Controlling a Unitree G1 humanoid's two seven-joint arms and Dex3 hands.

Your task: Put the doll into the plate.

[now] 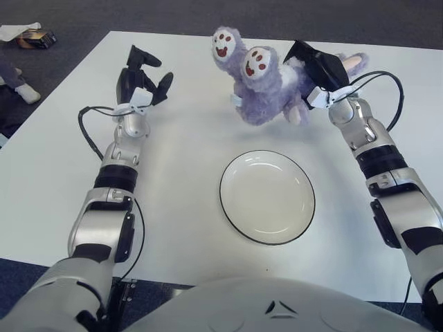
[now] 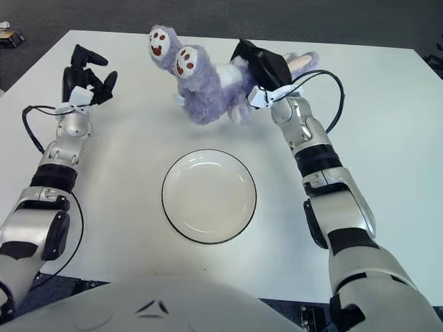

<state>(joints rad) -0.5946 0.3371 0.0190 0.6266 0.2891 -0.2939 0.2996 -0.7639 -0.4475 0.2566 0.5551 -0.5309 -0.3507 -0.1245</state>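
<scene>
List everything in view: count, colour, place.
fluffy purple plush doll: 1, purple with white foot soles, far centre of table, tilted, gripped from its right side.
round white plate with dark rim: 1, white, centre of table, empty, nearer than the doll.
white table: 1, white, under everything.
small items on floor: white and dark, far left off the table; unidentifiable.
left hand: 1, black, raised over table's far left, fingers spread, holding nothing.
right hand: 1, black, closed on the doll.
</scene>
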